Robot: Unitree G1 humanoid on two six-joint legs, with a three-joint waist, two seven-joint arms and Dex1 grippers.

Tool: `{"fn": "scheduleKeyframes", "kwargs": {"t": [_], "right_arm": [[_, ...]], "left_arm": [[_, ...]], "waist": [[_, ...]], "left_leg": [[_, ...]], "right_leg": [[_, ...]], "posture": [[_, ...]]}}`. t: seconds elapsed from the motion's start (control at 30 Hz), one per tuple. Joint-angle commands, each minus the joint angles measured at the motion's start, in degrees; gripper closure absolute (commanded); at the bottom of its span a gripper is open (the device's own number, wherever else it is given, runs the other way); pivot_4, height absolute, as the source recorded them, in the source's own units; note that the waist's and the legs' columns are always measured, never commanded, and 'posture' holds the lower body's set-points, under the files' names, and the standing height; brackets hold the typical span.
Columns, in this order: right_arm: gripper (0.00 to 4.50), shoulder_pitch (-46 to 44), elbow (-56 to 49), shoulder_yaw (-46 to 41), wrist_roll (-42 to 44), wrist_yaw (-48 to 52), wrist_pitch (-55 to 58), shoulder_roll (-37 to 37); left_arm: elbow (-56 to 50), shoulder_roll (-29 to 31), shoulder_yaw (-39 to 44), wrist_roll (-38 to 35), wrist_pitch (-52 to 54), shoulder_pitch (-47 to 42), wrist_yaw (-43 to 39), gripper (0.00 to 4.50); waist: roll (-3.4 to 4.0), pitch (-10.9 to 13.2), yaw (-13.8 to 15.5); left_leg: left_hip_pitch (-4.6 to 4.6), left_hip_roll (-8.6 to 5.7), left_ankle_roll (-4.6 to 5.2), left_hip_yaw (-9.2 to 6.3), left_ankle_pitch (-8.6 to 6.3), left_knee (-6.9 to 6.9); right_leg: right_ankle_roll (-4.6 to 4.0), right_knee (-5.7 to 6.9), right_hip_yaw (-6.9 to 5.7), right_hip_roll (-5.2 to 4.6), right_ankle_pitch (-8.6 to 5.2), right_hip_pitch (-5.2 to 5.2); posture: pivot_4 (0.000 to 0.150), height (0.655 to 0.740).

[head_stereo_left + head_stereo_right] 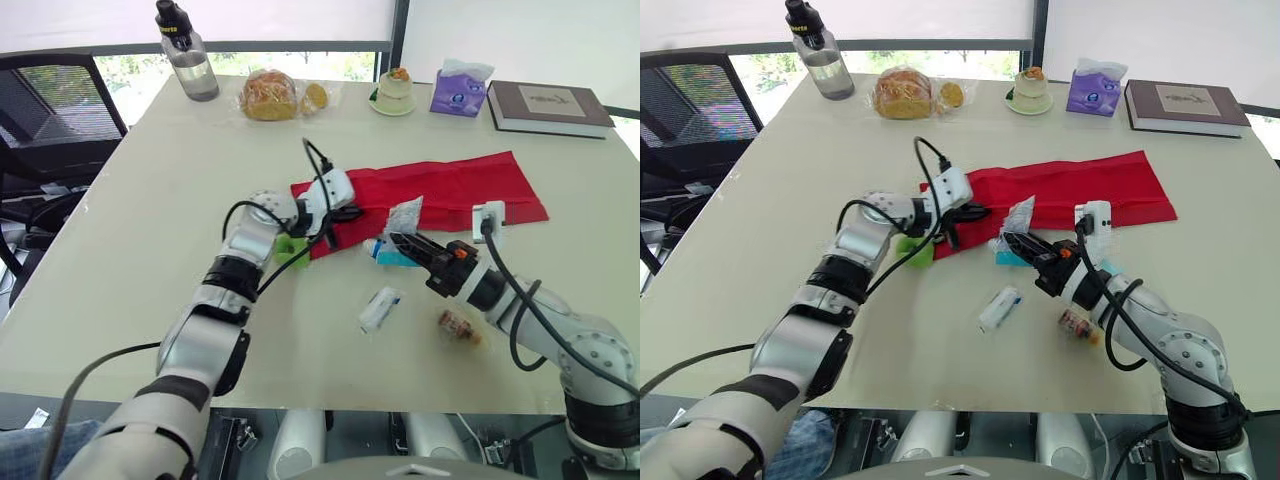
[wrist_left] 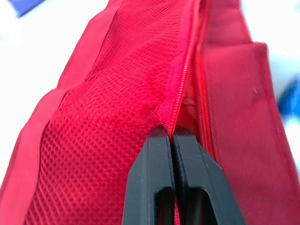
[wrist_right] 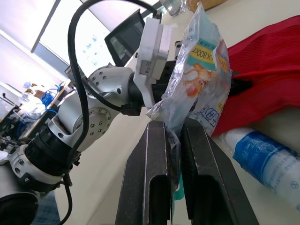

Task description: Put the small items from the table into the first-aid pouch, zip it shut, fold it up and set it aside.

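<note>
While the red first-aid pouch (image 1: 440,190) lies on the table (image 1: 150,220), its mesh edge by the zipper is pinched between the closed fingers of the left gripper (image 2: 172,133). A clear printed packet (image 3: 199,70) is clamped in the right gripper (image 3: 174,124), just beside that pouch end, with a blue tube (image 3: 267,159) lying close below.

Right claw (image 1: 1012,241) pinching packet (image 1: 1020,215) beside pouch (image 1: 1070,188).
</note>
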Motion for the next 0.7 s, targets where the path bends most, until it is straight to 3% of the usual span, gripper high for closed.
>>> {"fn": "scheduleKeyframes", "kwargs": {"t": [0.03,0.33,0.5,0.6,0.63,0.7], "right_arm": [[4.50,-1.0,-0.7,0.2,-0.6,-1.5,-0.6,1.1],[4.50,-6.6,7.8,3.7,-6.5,0.8,-2.4,9.4],[4.50,-9.8,12.4,5.5,-12.4,3.9,-3.8,12.9],[4.50,-9.9,14.3,5.4,-15.1,7.1,-5.0,13.9],[4.50,-10.0,14.7,5.6,-15.9,7.5,-5.3,14.6],[4.50,-10.2,14.9,6.1,-17.1,7.6,-5.6,16.2]], "left_arm": [[5.3,0.1,-0.9,2.2,-6.9,-2.6,0.1,4.46],[9.0,3.1,3.2,-0.6,-6.6,-5.3,-3.5,4.46],[3.4,7.4,2.8,0.9,-5.8,-2.2,-4.5,4.46],[-4.9,8.6,3.0,1.6,-1.6,1.9,-0.5,4.46],[-7.0,9.1,3.2,1.8,-0.8,3.1,0.4,3.86],[-11.3,10.5,3.9,3.0,0.5,5.7,3.8,3.18]], "waist": [[0.00,0.0,-0.5],[0.02,0.0,-0.8],[0.02,0.0,-0.6],[0.03,0.0,-0.6],[0.03,0.0,-0.4],[0.03,0.0,-0.4]], "left_leg": [[0.00,0.00,0.00,0.01,0.00,0.02],[-0.14,0.09,0.00,0.01,0.00,0.36],[-0.15,0.22,0.00,0.03,0.00,0.50],[-0.22,0.27,0.00,0.03,0.00,0.50],[-0.30,0.29,0.00,0.03,0.00,0.50],[-0.54,0.29,-0.01,-0.03,0.01,0.56]], "right_leg": [[0.02,0.00,0.01,0.00,0.01,0.00],[0.02,0.69,0.13,0.17,0.02,-0.36],[0.00,0.73,0.17,0.30,0.03,-0.37],[-0.01,0.72,0.16,0.33,0.03,-0.42],[-0.01,0.70,0.16,0.33,0.03,-0.48],[-0.02,0.72,0.14,0.37,0.04,-0.65]], "posture": [[0.150,0.7400],[0.150,0.7400],[0.150,0.7400],[0.150,0.7400],[0.150,0.7400],[0.150,0.7400]]}}
